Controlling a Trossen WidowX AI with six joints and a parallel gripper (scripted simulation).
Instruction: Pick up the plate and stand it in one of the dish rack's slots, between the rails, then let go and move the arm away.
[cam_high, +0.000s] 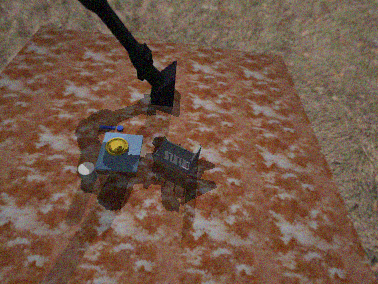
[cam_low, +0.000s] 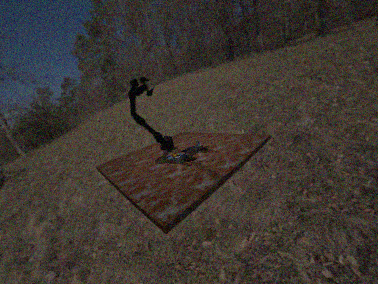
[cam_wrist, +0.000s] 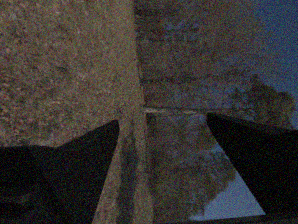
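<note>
The gripper (cam_wrist: 162, 131) is raised high over the board (cam_high: 280, 215), its jaws spread wide with only distant ground and sky between them. The yellow plate (cam_high: 116, 146) lies flat on a blue block (cam_high: 119, 159), just left of the dark dish rack (cam_high: 176, 157). This cluster sits near the board's middle, well apart from every edge.

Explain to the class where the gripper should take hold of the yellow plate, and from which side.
Grip the rim of the plate, coming from above: it lies flat on the blue block, so only its edge offers the fingers a hold. The gripper is open, raised high.
</note>
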